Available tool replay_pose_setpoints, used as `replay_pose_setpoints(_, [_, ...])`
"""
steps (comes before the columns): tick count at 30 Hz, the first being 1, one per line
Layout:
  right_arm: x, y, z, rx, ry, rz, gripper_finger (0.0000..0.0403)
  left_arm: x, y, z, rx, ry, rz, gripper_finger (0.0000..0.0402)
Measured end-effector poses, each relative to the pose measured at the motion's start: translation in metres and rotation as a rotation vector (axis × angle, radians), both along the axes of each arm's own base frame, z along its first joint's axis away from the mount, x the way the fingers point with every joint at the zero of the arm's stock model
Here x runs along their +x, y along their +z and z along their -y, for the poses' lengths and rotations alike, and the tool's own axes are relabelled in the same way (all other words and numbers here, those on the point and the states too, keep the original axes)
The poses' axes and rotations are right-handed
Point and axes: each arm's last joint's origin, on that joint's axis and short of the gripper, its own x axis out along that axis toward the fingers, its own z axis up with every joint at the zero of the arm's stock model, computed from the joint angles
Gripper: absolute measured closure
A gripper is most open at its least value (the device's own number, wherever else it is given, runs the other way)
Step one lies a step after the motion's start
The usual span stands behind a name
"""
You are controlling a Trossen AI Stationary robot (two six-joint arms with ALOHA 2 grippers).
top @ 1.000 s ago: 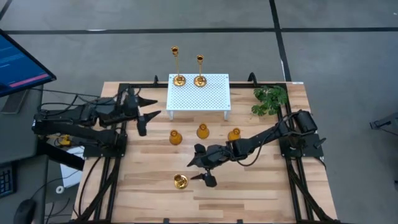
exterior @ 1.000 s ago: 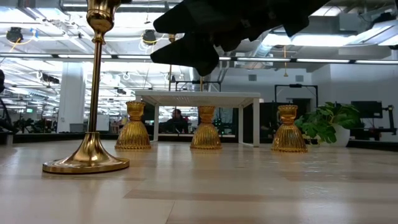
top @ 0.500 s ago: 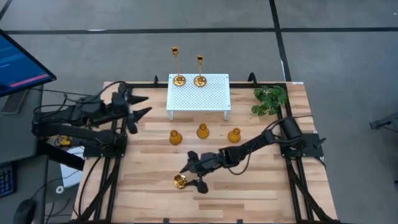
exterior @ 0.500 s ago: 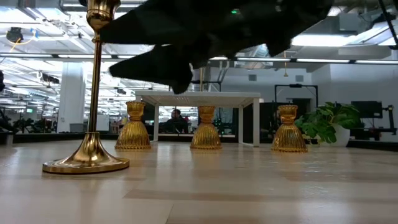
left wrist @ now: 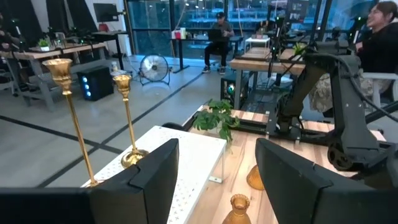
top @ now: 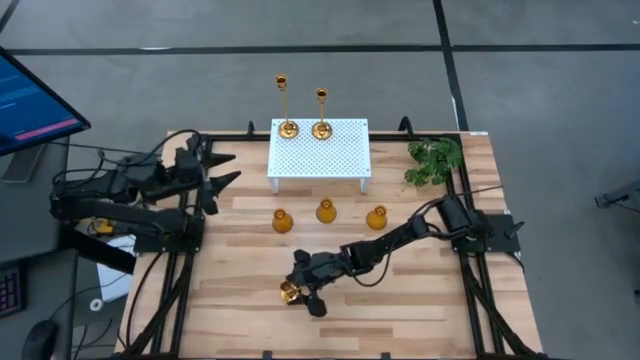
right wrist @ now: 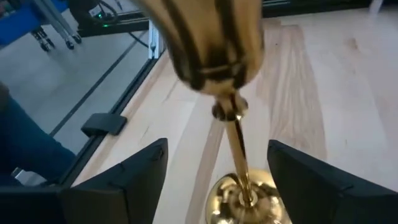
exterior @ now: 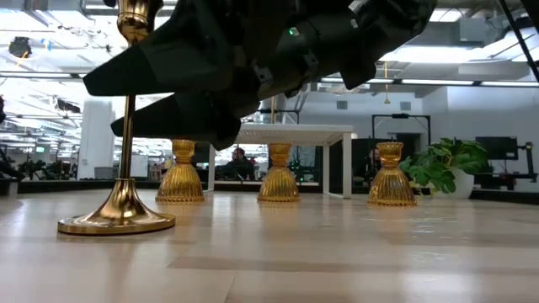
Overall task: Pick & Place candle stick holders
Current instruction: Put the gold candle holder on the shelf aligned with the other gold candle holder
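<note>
A brass candlestick (top: pixel 289 292) stands upright on its round base on the table's near middle; its thin stem (right wrist: pixel 237 151) and base (exterior: pixel 116 221) show. My right gripper (top: pixel 299 286) is open, one finger on each side of the stem, apart from it, also in the right wrist view (right wrist: pixel 217 147). Two more brass candlesticks (top: pixel 287 127) (top: pixel 321 127) stand on a white perforated stand (top: pixel 320 152). Three amber bulb-shaped holders (top: pixel 282 221) (top: pixel 325 211) (top: pixel 376 217) stand in a row in front of it. My left gripper (top: pixel 217 172) is open and empty at the far left.
A green leafy plant (top: pixel 435 160) sits at the table's far right corner. Bare wood lies near the front edge (top: pixel 400 320). The white stand's legs (exterior: pixel 345 164) rise behind the amber holders. People sit in the room beyond the table (left wrist: pixel 217 34).
My right gripper has gone toward the table's left and near edges and down to the lone brass candlestick, staying open, and now has a finger on each side of its stem. My left gripper has drawn back a little toward the table's left edge.
</note>
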Motion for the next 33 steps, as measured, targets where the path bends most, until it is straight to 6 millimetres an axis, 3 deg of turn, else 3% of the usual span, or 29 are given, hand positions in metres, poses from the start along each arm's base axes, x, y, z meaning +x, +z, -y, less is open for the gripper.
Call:
replay_pose_setpoints(12, [0.001,-0.002,0.001,-0.001,0.0,0.002,0.0232,0.0,0.0,0.0,0.0,0.0,-0.002,0.0188])
replay_pose_setpoints(24, [0.004,-0.001,0.008,0.004,-0.015,0.007,0.0387,0.001,0.0,0.0,0.001,0.0,-0.003,0.0188])
replay_pose_setpoints(29, [0.003,0.001,0.009,0.017,-0.024,0.003,0.0386,0.001,-0.001,0.0,0.002,0.0,-0.01,0.0188])
replay_pose_setpoints(33, [0.0,0.016,0.009,0.011,-0.023,0.017,0.039,0.001,-0.001,0.0,0.014,0.001,-0.015,0.0188])
